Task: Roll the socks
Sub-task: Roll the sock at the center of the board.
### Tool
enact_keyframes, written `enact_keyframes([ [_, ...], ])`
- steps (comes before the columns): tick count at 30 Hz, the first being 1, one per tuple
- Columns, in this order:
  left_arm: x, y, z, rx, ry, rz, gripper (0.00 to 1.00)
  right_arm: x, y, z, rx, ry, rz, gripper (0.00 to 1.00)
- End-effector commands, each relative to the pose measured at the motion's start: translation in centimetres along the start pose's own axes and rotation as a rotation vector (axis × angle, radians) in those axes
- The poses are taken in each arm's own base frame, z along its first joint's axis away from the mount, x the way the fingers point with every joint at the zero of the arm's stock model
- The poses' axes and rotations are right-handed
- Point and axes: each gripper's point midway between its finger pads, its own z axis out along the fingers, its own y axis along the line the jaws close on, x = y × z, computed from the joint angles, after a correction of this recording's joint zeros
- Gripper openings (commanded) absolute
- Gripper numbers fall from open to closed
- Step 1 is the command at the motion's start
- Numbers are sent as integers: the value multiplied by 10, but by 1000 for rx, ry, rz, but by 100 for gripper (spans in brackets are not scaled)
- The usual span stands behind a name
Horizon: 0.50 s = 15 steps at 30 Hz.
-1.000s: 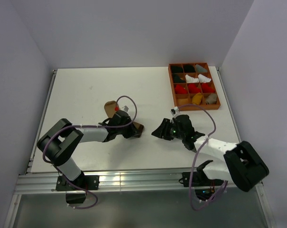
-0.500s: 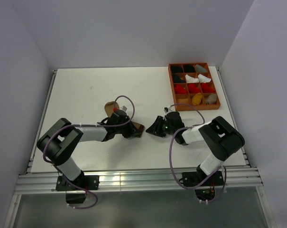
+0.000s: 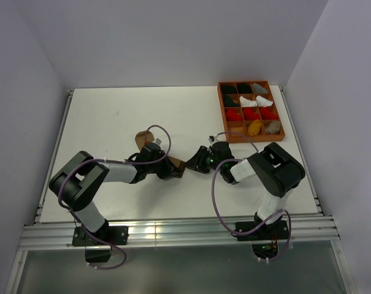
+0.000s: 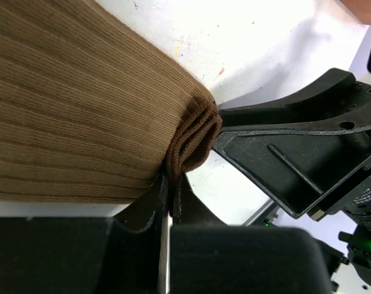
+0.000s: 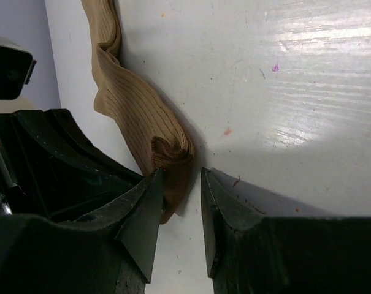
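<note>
The brown sock (image 3: 141,138) lies on the white table (image 3: 105,116) a little left of centre. It stretches flat from its far end, towards the back, down to a folded end near the middle of the table. On the left, the left gripper (image 4: 168,187) stays clenched on the underside of that fold, just as it was a second ago, and the sock has hardly shifted. The change is on the right. The right arm has swung in across the table, and the right gripper (image 5: 180,199), which stood well apart from the sock a second ago, now sits right at the folded end with its jaws drawn narrower. They straddle the tip but are not yet pressed on it, and a sliver of table shows beside one finger. To my judgement both arms now meet at the same end, so the roll is only just starting: one turn of fabric at most. The sock is ribbed and warm brown. It is doubled into a thick, darker lip at the pinched end and wavy along its free length, with no cuff pattern visible here. At the far right, the orange tray (image 3: 283,131) holds rolled bundles (image 3: 251,114).
</note>
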Motion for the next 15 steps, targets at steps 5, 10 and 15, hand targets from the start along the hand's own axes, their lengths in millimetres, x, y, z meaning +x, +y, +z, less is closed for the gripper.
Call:
enact_keyframes([
  [5, 3, -2, 3, 52, 30, -49, 0, 10, -25, 10, 118, 47, 26, 38],
  [10, 1, -2, 2, 66, 29, -69, 0, 14, -28, 12, 161, 76, 33, 38],
  [15, -2, -3, 2, 78, 28, -86, 0, 25, -35, 14, 210, 128, 48, 37],
])
